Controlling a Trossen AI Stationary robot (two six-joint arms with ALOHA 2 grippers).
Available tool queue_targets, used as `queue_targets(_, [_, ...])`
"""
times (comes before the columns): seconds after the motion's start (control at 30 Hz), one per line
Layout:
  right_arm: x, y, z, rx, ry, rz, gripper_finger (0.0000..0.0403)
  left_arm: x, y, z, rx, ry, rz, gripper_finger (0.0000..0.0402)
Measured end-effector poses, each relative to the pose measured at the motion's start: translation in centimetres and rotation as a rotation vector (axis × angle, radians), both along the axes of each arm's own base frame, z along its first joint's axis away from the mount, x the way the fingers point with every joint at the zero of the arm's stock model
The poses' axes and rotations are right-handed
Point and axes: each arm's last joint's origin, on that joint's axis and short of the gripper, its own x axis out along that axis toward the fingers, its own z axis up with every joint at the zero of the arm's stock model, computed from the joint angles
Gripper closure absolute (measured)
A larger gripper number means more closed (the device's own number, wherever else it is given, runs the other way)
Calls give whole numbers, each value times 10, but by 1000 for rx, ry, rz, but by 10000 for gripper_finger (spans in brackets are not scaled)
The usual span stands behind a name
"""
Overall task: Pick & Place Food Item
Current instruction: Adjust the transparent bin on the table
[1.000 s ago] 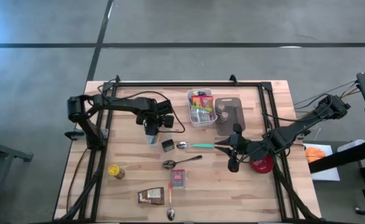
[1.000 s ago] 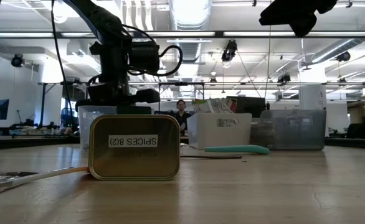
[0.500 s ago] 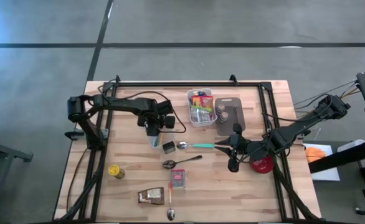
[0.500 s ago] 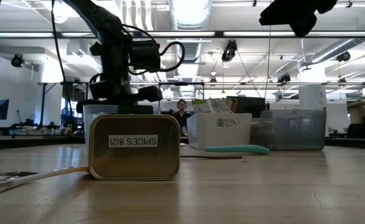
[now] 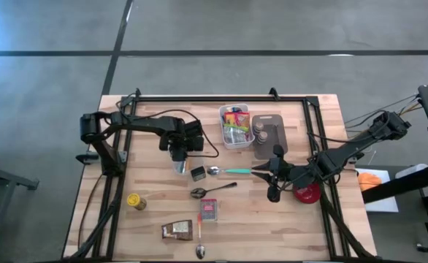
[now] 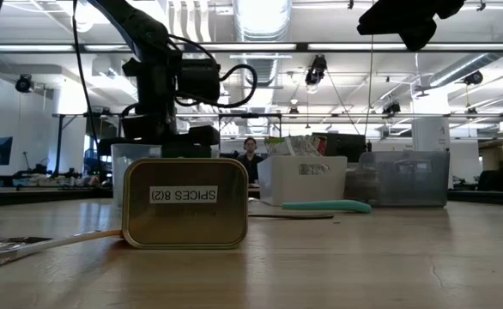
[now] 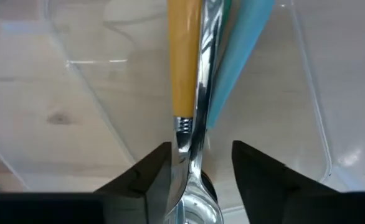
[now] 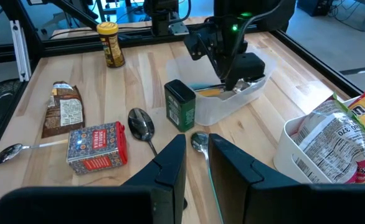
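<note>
The left gripper (image 7: 201, 155) points down into the clear plastic tray (image 7: 307, 93), its fingers (image 7: 154, 177) parted. The metal spoon with the orange handle (image 7: 184, 62) lies lengthwise in the gap between them. It is hard against one finger and clear of the other, so it looks let go rather than gripped. A pale blue flat handle (image 7: 238, 56) lies just beyond the fingertips, touching the spoon.

The right gripper (image 8: 197, 146) hangs in the air with only a narrow slit between its fingers and nothing in it.

The food items are all well away from the left fingers and untouched:
- the dark green tin (image 8: 180, 106), just beside the tray
- the red printed box (image 8: 95, 148)
- the brown packet (image 8: 61, 111)
- the yellow-lidded spice jar (image 8: 109, 45)

Risks, as I judge them:
- **Snagged spoon.** The spoon still touches one finger, so a straight lift could drag or flip it out of the tray, and the light tray might shift with it.
- **Knocked tin.** A sideways exit may clip the tray wall and knock over the green tin just outside it.
- **Wrong object.** The fingers are over cutlery, not food. Closing here would pick the wrong thing.
</note>
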Motion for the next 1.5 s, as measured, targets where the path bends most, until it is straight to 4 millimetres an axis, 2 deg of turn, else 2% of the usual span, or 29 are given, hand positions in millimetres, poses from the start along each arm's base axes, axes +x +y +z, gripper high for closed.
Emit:
queue_targets(0.2, [0, 0, 0, 0, 0, 0, 335, -2, -1, 7, -5, -25, 79, 208])
queue_targets(0.4, [0, 0, 0, 0, 0, 0, 335, -6, -9, 33, -18, -122, 152, 207])
queue_targets(0.73, [0, 0, 0, 0, 0, 0, 335, -13, -41, 73, -214, -295, 446, 207])
queue_targets(1.1, [0, 0, 0, 0, 0, 0, 335, -3, -75, 80, -501, -333, 1071, 207])
queue_targets(1.27, [0, 0, 0, 0, 0, 0, 335, -1, -86, 79, -613, -270, 1221, 207])
queue_targets(1.5, [0, 0, 0, 0, 0, 0, 335, 0, -91, 80, -685, -228, 1294, 206])
